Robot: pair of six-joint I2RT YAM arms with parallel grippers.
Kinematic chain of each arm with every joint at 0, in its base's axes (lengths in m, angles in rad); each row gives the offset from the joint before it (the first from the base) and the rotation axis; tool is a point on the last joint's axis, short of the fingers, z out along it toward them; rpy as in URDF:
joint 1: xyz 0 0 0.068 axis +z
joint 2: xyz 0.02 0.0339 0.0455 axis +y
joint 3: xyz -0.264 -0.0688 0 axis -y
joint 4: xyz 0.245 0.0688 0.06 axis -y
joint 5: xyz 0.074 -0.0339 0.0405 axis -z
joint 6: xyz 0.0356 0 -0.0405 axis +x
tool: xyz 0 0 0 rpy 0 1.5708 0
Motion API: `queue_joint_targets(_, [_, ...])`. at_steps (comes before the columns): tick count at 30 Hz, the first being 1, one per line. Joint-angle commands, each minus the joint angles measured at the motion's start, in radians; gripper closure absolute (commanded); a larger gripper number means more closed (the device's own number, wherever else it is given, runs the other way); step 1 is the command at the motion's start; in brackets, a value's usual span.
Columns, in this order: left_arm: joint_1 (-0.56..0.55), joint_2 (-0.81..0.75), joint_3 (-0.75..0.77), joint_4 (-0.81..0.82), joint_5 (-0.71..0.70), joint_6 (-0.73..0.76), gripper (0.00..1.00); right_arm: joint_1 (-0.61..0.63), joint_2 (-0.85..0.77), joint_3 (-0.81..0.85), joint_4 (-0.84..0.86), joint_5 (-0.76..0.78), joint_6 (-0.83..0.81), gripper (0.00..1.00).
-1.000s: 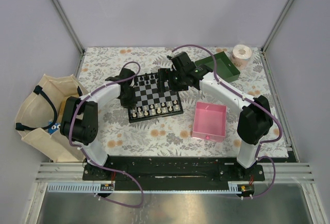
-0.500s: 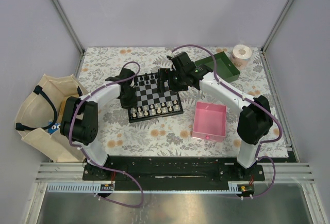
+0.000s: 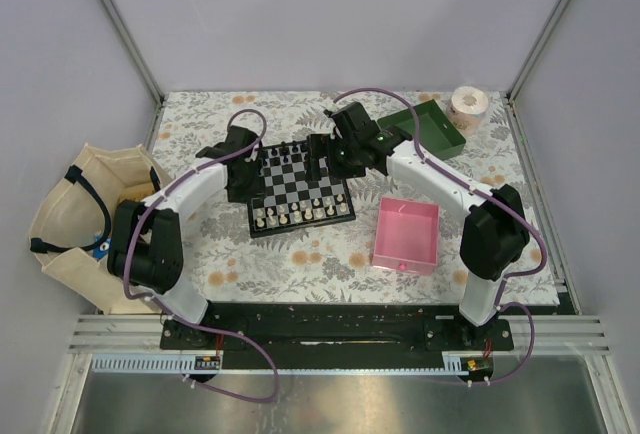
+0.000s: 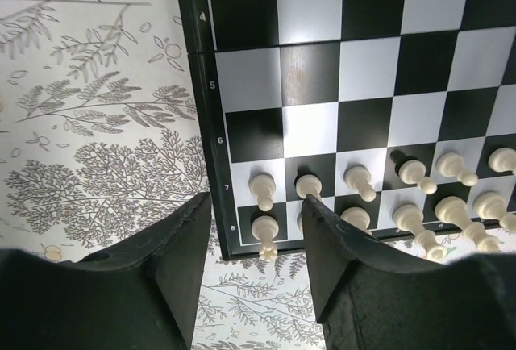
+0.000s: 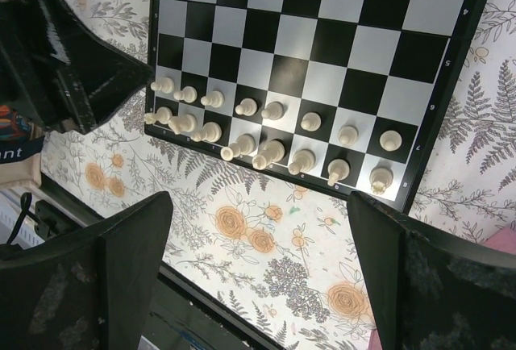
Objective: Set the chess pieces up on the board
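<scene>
The board (image 3: 300, 186) lies mid-table. Cream-white chess pieces (image 3: 300, 214) fill its two near rows, and black pieces (image 3: 285, 157) stand along its far rows. My left gripper (image 3: 243, 186) is open and empty at the board's left edge. In the left wrist view its gripper (image 4: 256, 265) hangs over the board's corner (image 4: 322, 84), just short of the white pieces (image 4: 266, 193). My right gripper (image 3: 322, 159) is wide open and empty, held high over the board's far right. In its view the gripper (image 5: 258, 273) frames the tablecloth beyond the white rows (image 5: 266, 136).
A pink tray (image 3: 381, 234) lies right of the board. A green tray (image 3: 446, 140) and a paper roll (image 3: 468, 104) sit at the back right. A cloth bag (image 3: 70, 214) hangs off the table's left edge. The left gripper (image 5: 64, 60) shows in the right wrist view.
My left arm has swung a little left and back, drawing its gripper slightly away along the board's left edge. The right arm has hardly moved.
</scene>
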State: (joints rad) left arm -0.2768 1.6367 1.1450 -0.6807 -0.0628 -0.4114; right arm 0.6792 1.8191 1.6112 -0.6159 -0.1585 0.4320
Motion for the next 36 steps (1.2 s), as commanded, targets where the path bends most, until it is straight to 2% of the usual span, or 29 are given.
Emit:
queue_joint_targets(1, [-0.001, -0.087, 0.033, 0.052, -0.065, -0.01, 0.46, -0.009, -0.026, -0.007, 0.025, 0.02, -0.001, 0.0])
queue_joint_targets(3, [0.001, -0.103, 0.036, 0.059, -0.071, -0.009, 0.41, -0.012, -0.03, -0.011, 0.022, 0.028, 0.001, 0.0])
queue_joint_targets(11, [0.007, -0.155, 0.024, 0.109, -0.121, -0.024, 0.01, -0.041, -0.05, -0.04, 0.024, 0.062, -0.001, 0.0])
queue_joint_targets(21, [0.082, -0.212, -0.01, 0.182, -0.118, -0.059, 0.01, -0.127, -0.076, -0.094, 0.019, 0.129, 0.004, 0.0])
queue_joint_targets(26, [0.13, -0.196, 0.028, 0.179, -0.075, -0.056, 0.01, -0.155, -0.122, -0.14, 0.068, 0.154, -0.032, 0.0])
queue_joint_targets(36, [0.134, -0.233, 0.01, 0.202, -0.107, -0.056, 0.01, -0.207, -0.27, -0.243, 0.215, 0.448, -0.11, 0.0])
